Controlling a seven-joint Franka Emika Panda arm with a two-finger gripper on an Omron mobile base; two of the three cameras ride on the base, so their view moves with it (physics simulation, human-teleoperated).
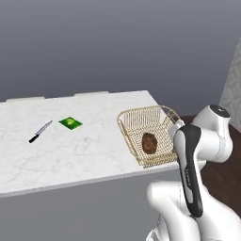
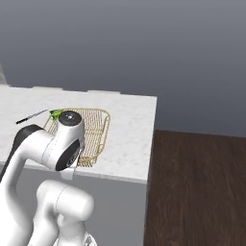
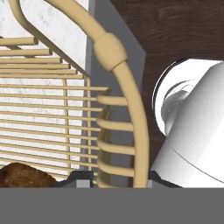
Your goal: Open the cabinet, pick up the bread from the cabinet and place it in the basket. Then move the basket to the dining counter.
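The gold-tan wire basket (image 1: pixel 141 123) (image 2: pixel 97 124) stands at the right end of the white marble dining counter (image 1: pixel 70 153) (image 2: pixel 132 129), close to its front edge. The small brown bread (image 1: pixel 149 142) (image 3: pixel 24 176) lies inside the basket. My gripper (image 3: pixel 117 181) is at the basket's right side, open, its thick rim (image 3: pixel 131 96) running up at the right-hand fingertip. In both base views my own arm hides the hand. The cabinet is out of view.
A black-handled knife (image 1: pixel 40 131) (image 2: pixel 31 116) and a green packet (image 1: pixel 70 123) (image 2: pixel 56 114) lie on the counter left of the basket. Past the counter's right edge is dark wood floor (image 2: pixel 197 182). A plain grey wall stands behind.
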